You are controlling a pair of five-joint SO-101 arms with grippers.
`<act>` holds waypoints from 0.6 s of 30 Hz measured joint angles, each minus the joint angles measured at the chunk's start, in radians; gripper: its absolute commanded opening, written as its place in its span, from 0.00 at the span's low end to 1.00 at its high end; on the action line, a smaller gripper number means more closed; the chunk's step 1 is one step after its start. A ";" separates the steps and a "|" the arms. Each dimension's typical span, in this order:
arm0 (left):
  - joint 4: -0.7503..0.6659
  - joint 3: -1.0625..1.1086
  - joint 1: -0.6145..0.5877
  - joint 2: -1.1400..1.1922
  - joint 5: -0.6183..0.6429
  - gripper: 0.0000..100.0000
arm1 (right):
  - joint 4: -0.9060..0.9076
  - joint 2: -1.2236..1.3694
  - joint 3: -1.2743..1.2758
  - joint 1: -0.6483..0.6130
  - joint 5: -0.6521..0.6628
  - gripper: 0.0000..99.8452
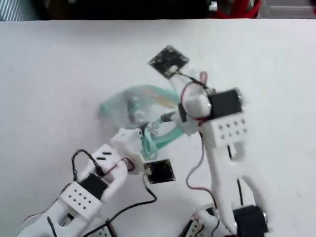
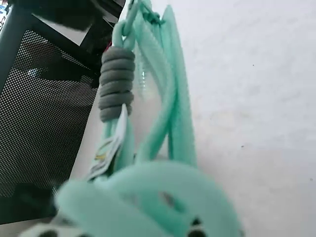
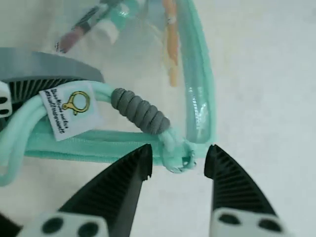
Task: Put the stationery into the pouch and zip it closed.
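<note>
The white desk carries the clear, mint-edged pouch at its middle; the left gripper sits at its near edge, probably to steady it, though I cannot tell whether it pinches. From the left wrist, the pouch's mint cord and grey wrap run close by. From the right wrist, the right gripper stands spread around the zip pull, likely to draw it; stationery lies inside

One clear pouch, one mint wrist cord, one grey wrap, one white tag, two arms
</note>
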 measured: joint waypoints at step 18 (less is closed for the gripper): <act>-0.006 0.002 0.000 0.000 0.005 0.02 | 0.014 0.206 -0.074 -0.055 0.242 0.17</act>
